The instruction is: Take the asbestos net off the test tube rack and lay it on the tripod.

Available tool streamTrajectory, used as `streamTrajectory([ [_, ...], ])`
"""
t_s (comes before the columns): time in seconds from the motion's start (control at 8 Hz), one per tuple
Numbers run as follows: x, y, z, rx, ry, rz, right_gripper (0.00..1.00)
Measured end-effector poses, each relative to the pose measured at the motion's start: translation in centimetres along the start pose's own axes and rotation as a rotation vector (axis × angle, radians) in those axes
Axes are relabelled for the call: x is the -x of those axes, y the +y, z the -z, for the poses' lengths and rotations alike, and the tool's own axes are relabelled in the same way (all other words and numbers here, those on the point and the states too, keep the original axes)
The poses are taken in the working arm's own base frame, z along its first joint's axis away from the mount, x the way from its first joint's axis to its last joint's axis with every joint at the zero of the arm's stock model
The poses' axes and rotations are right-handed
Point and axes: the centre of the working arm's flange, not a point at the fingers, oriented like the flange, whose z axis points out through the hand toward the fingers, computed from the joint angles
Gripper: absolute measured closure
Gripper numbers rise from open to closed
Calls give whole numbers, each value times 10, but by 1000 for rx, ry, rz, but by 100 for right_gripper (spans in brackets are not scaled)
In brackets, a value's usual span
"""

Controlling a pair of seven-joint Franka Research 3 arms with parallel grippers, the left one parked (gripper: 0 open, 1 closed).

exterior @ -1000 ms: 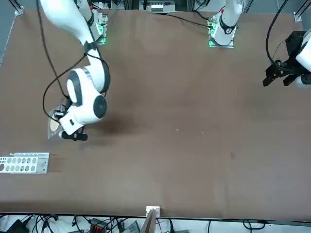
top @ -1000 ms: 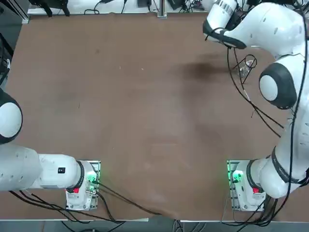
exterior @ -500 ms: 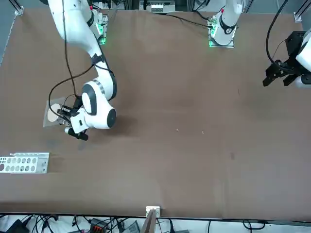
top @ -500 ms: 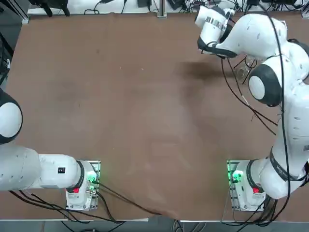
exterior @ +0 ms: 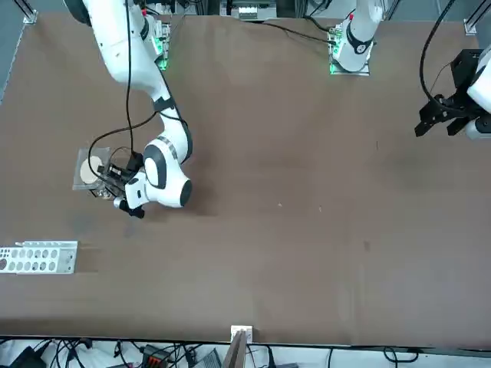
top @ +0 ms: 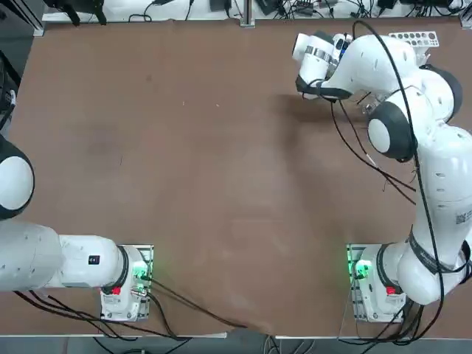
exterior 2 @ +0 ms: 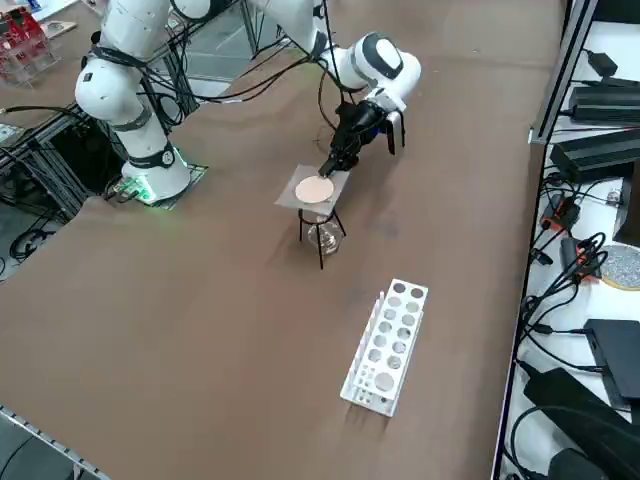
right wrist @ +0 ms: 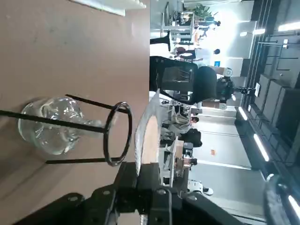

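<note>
Arm's swung toward the bases since the earlier frame, net moving too. Rack (exterior 2: 389, 346) on the surface (exterior 2: 200, 330). Tripod (exterior 2: 321, 226) + glass thing (exterior 2: 326, 236) inside show in side view, net (exterior 2: 315, 188) above, apart per wrist view. Right jaws (right wrist: 138, 176) shut on its edge.

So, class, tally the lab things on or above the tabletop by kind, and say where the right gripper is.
Wire nets: 1 (asbestos net, shut in the right gripper, just above the tripod)
Tripods: 1 (tripod)
Test tube racks: 1 (white rack)
Glass vessels: 1 (clear vessel)
Total: 4
</note>
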Motion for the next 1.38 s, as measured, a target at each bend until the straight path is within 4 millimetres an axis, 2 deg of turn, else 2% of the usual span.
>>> streamTrajectory([
  [0.38,6,-28,-7,40,5,33,98],
  [1.38,2,-34,-18,81,29,35,98],
])
